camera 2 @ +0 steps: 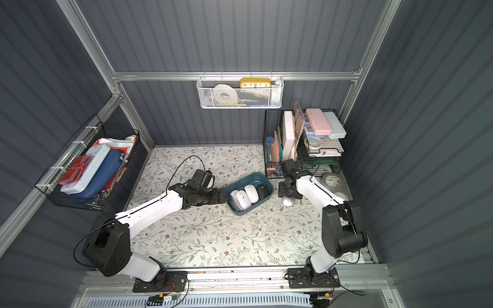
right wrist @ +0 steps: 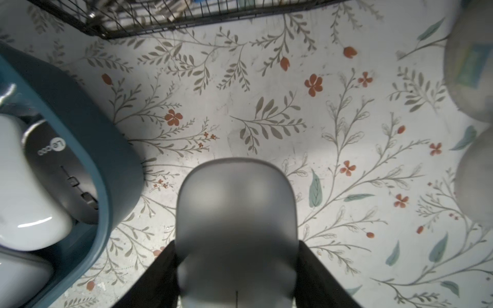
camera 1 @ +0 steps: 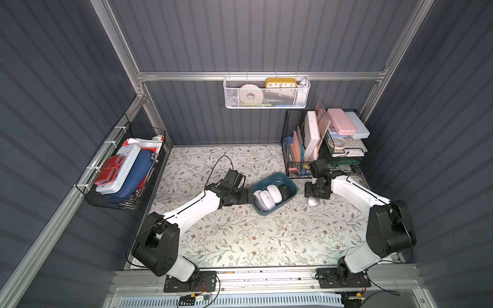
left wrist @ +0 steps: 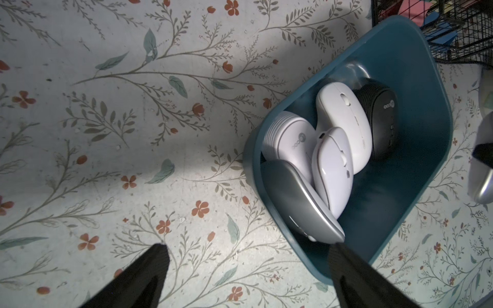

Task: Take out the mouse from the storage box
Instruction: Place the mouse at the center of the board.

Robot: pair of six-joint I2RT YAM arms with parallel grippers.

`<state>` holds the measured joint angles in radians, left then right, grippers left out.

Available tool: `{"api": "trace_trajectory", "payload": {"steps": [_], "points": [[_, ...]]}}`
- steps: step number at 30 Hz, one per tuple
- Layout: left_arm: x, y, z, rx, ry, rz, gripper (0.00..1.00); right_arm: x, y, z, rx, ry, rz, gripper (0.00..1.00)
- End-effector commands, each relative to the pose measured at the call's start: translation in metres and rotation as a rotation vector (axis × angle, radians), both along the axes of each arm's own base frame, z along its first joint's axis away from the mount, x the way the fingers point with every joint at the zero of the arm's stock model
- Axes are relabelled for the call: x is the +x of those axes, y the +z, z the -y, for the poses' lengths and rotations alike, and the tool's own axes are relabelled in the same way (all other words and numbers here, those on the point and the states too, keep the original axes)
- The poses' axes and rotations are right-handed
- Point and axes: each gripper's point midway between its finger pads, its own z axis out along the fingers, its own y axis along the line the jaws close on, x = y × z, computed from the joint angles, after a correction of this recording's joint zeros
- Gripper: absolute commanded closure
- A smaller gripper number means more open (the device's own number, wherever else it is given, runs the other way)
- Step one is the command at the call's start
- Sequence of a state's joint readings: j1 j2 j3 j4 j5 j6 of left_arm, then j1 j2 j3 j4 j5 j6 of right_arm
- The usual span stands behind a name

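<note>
Pinching grey mouse (right wrist: 236,202) by its sides, right gripper (right wrist: 236,246) holds it outside storage box (right wrist: 88,114) alongside; left gripper (left wrist: 248,245), spread, straddles the box wall, likely steadying it.

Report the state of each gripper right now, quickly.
Left gripper: open, holding nothing, fingers apart at the dark teal plastic storage box.
Right gripper: closed on a smooth grey plastic mouse, outside the box.

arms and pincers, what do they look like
The left arm and right arm have smooth white shells with bulky black joints. A thin black cable loops out by the left wrist. The left pincer and right pincer are black, with tapering fingers.
</note>
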<state>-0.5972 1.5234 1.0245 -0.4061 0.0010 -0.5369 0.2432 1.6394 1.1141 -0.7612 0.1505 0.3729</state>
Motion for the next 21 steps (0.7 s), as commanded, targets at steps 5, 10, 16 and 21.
{"api": "trace_trajectory", "payload": {"steps": [5,10,16,21], "points": [[-0.014,-0.016,0.016,-0.05,0.031,-0.075,0.07,0.005,-0.034,-0.003,0.017,-0.042,-0.036,0.41],[-0.014,-0.021,0.017,-0.049,0.052,-0.084,0.12,0.006,-0.044,-0.006,0.024,-0.039,-0.055,0.4],[-0.013,-0.027,0.019,-0.05,0.064,-0.103,0.18,0.005,-0.053,-0.007,0.028,-0.041,-0.078,0.34],[-0.014,-0.032,0.025,-0.072,0.067,-0.13,0.23,0.005,-0.049,-0.007,0.028,-0.041,-0.067,0.27]]}}
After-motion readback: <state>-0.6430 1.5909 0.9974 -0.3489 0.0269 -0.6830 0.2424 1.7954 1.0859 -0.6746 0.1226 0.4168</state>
